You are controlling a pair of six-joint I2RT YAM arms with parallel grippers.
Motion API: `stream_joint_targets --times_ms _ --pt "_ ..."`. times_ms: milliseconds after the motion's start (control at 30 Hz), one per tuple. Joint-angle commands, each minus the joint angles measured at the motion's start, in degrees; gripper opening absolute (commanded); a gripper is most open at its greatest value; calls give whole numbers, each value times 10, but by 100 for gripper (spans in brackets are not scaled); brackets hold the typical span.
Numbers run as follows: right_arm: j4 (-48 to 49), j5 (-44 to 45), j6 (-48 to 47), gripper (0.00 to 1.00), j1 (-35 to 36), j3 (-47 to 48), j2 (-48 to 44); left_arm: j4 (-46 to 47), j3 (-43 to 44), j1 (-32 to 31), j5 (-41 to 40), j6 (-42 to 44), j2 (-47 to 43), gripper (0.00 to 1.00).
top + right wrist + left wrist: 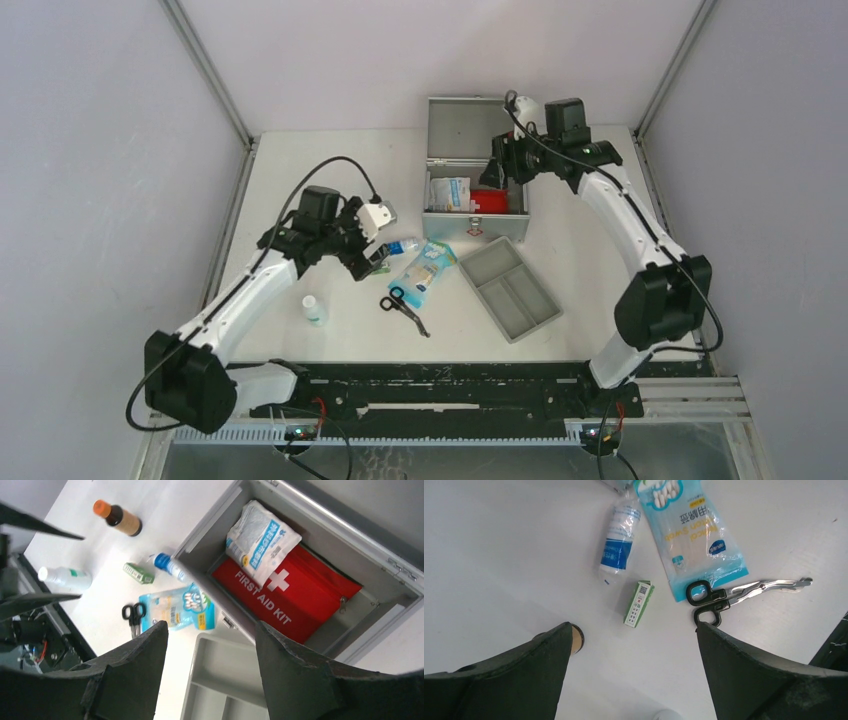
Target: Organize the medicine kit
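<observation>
The medicine kit [476, 224] stands open at the back of the table, lid upright. Inside lie a red first-aid pouch [290, 597] and a white packet [260, 537] on top of it. My right gripper [211, 627] hovers over the kit's right part, open with nothing between its fingers. Over the table's left side, my left gripper [634, 627] is wide open and empty, just above a small green box [639, 603]. Past that box lie a clear blue-labelled bottle [619, 540], a blue swab packet [694, 530] and black-handled scissors [724, 597].
A shallow grey three-compartment tray [510, 290] sits in front of the kit on the right. A white bottle [314, 310] stands near the left arm. A brown bottle with an orange cap [120, 520] stands further back, close to my left gripper's finger.
</observation>
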Motion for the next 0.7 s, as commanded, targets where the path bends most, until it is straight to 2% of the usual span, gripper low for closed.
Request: stream_joint_targets --times_ms 0,133,167,333,667 --pt "25 -46 -48 64 -7 -54 -78 44 -11 -27 -50 3 44 96" --pt "58 -46 -34 64 -13 -118 -122 89 -14 -69 -77 -57 91 95" --pt "64 -46 -33 64 -16 -129 -130 98 -12 -95 -89 -72 104 96" --pt "75 -32 -42 65 -31 -149 -150 114 13 -159 -129 -135 174 96" --pt "106 -49 -46 66 -72 -192 -180 134 79 -202 -150 -190 298 95"
